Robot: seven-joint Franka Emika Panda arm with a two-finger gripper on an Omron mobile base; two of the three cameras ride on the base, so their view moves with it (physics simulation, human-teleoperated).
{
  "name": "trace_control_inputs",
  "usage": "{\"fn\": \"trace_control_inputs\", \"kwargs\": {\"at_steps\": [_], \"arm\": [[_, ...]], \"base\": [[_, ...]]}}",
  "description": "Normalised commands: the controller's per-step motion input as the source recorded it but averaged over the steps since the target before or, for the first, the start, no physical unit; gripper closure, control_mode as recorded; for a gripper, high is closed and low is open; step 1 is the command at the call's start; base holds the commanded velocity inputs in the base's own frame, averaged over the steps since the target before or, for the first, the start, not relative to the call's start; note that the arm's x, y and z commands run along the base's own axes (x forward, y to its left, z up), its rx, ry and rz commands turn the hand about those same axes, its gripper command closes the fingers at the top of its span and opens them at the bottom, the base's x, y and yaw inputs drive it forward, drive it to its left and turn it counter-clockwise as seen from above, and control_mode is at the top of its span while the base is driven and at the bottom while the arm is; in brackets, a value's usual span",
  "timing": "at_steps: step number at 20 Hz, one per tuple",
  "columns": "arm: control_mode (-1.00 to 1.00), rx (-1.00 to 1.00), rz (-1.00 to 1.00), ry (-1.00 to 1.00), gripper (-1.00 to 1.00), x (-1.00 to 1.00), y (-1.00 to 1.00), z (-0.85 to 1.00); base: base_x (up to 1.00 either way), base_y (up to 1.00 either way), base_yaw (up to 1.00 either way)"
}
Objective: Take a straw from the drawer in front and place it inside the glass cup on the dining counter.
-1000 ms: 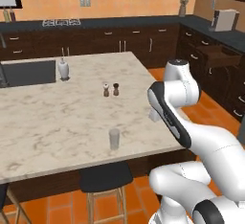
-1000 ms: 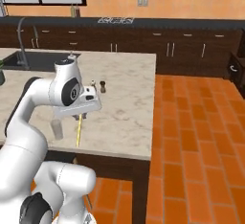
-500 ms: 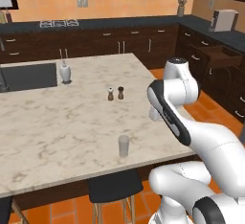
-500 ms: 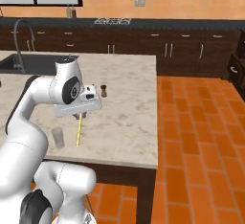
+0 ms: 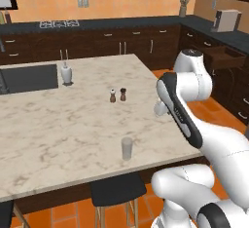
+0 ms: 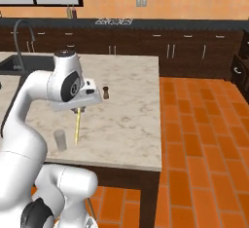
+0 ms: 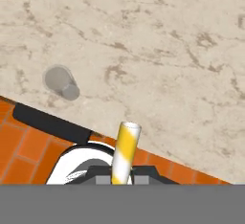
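My gripper (image 6: 78, 110) is shut on the top of the pale yellow straw (image 6: 77, 127), which hangs down over the marble dining counter (image 6: 126, 120). The glass cup (image 6: 60, 139) stands near the counter's front edge, a short way to the left of the straw's lower end. In the hand view the straw (image 7: 125, 149) rises between the fingers of the gripper (image 7: 122, 179), and the cup (image 7: 61, 82) lies up and to the left. The cup (image 5: 126, 149) shares the counter (image 5: 58, 124) with two shakers and a white bottle. The drawer (image 5: 223, 57) stands open at the far right.
Two small shakers (image 5: 117, 95) stand mid-counter, and a white bottle (image 5: 66, 73) sits beside the sink (image 5: 26, 78). A black stool (image 5: 116, 190) is tucked under the front edge. Orange tiled floor (image 6: 194, 139) runs along the counter's right side.
The whole picture has shifted a little, so the base has moved and the cup sits slightly lower in both base views. The gripper keeps the straw above the counter.
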Motion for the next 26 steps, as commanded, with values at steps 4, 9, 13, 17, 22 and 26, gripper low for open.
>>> {"fn": "trace_control_inputs", "kwargs": {"at_steps": [4, 9, 13, 17, 22, 26], "arm": [[-1.0, 0.21, 0.15, -0.18, 1.0, -0.26, 0.01, 0.67], [-1.0, 0.27, 0.23, -0.15, 1.0, -0.05, 0.16, 0.47], [-1.0, 0.23, 0.26, -0.05, 1.0, 0.0, 0.51, 0.15], [-1.0, 0.19, 0.26, -0.05, 1.0, -0.13, 0.74, 0.0], [-1.0, 0.22, 0.21, -0.12, 1.0, -0.07, 0.5, -0.05], [-1.0, 0.17, 0.2, -0.16, 1.0, -0.04, 0.31, -0.2]], "base": [[0.0, 0.0, 0.0], [0.0, 0.0, 0.0], [0.0, 0.0, 0.0], [0.0, 0.0, 0.0], [0.0, 0.0, 0.0], [0.0, 0.0, 0.0]]}}
